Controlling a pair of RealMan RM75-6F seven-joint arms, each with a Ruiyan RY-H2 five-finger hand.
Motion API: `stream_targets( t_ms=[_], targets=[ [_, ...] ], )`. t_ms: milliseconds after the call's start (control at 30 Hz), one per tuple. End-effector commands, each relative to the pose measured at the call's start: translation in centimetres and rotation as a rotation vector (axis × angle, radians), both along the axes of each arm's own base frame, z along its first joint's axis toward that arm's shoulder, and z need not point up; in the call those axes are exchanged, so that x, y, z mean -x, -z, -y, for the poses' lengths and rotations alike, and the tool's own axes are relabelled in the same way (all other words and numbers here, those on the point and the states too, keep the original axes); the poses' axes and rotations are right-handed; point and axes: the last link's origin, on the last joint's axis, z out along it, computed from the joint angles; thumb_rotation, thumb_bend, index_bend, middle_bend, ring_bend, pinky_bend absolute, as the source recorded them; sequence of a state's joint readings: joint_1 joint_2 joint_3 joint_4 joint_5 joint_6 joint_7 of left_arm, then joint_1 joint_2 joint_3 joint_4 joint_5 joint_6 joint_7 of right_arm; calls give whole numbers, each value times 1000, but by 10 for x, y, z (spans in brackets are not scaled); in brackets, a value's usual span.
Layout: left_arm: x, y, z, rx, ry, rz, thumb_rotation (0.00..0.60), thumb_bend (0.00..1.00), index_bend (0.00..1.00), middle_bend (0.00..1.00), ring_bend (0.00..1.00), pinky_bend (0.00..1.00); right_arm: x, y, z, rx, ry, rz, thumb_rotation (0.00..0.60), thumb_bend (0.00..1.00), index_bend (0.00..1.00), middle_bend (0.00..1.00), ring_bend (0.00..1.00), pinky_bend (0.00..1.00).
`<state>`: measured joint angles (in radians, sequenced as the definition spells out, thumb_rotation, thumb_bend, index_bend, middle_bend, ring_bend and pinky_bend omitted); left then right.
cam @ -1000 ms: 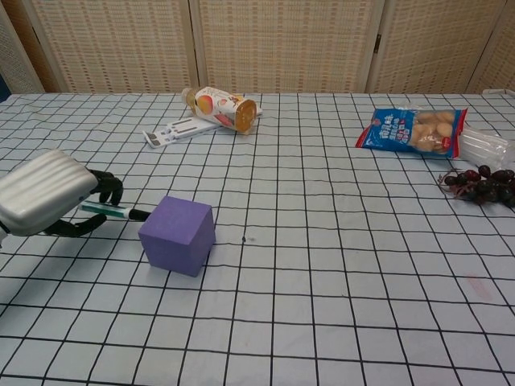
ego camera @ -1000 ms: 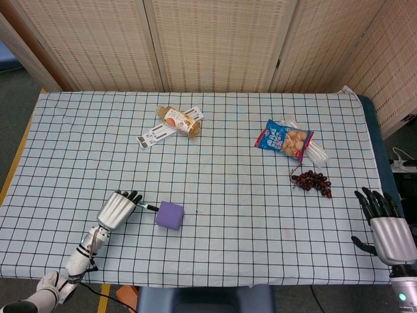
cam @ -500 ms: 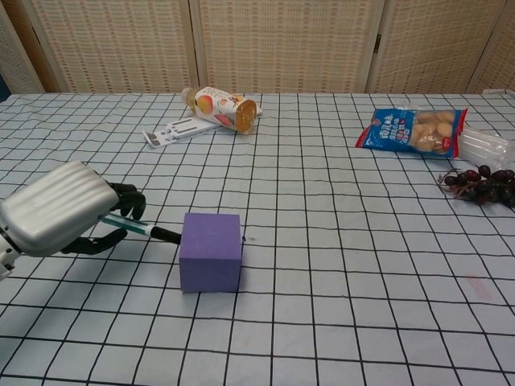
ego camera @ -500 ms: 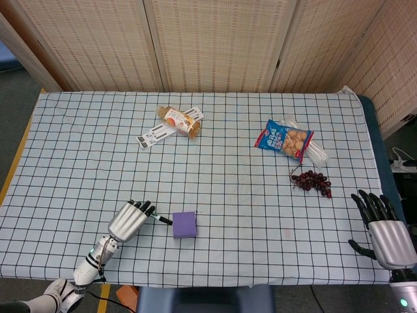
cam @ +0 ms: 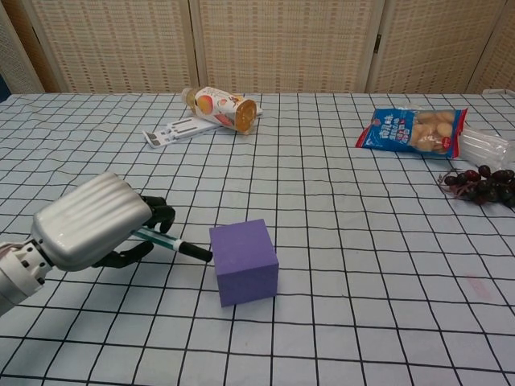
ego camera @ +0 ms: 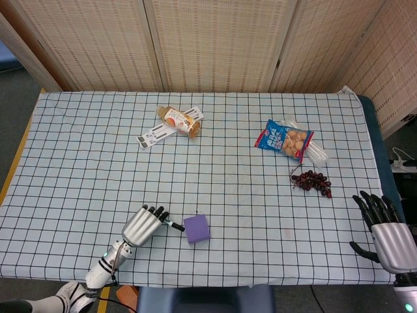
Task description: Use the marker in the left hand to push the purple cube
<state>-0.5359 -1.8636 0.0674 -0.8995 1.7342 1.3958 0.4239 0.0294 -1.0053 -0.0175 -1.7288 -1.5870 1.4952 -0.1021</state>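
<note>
The purple cube [ego camera: 197, 229] [cam: 245, 261] sits near the table's front edge, turned slightly askew. My left hand [ego camera: 143, 225] [cam: 94, 221] is just to its left and grips a green marker [cam: 170, 244] [ego camera: 173, 225]. The marker's black tip touches the cube's left face. My right hand [ego camera: 386, 231] hangs at the far right front corner, off the table's edge, fingers spread and holding nothing; the chest view does not show it.
A juice bottle [ego camera: 179, 121] [cam: 220, 108] lies on a white card [ego camera: 158, 134] at the back left. A blue snack bag [ego camera: 284, 139] [cam: 413, 129] and dark grapes [ego camera: 313, 181] [cam: 480, 184] lie at the right, with a clear wrapper [cam: 484, 147] beside them.
My left hand has moved right and toward the front edge with the marker, pushing the cube the same way and rotating it. The right hand has barely moved.
</note>
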Motion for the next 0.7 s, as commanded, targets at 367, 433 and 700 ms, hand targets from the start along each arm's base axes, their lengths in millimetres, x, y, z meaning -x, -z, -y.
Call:
stream_targets(
  t_ms=[367, 433, 700],
  targets=[
    [-20, 15, -2, 24, 5, 17, 600, 633, 808, 835, 731, 847, 1, -3, -1, 3, 3, 6, 600, 68, 0, 0, 0, 0],
    [-24, 18, -2, 28, 9, 20, 600, 634, 808, 835, 731, 847, 1, -3, -1, -2, 6, 6, 600, 68, 0, 0, 0, 0],
    [-48, 35, -4, 59, 39, 26, 600, 635, 808, 835, 731, 847, 1, -9, -3, 20, 3, 17, 600, 70, 0, 0, 0, 0]
  ],
)
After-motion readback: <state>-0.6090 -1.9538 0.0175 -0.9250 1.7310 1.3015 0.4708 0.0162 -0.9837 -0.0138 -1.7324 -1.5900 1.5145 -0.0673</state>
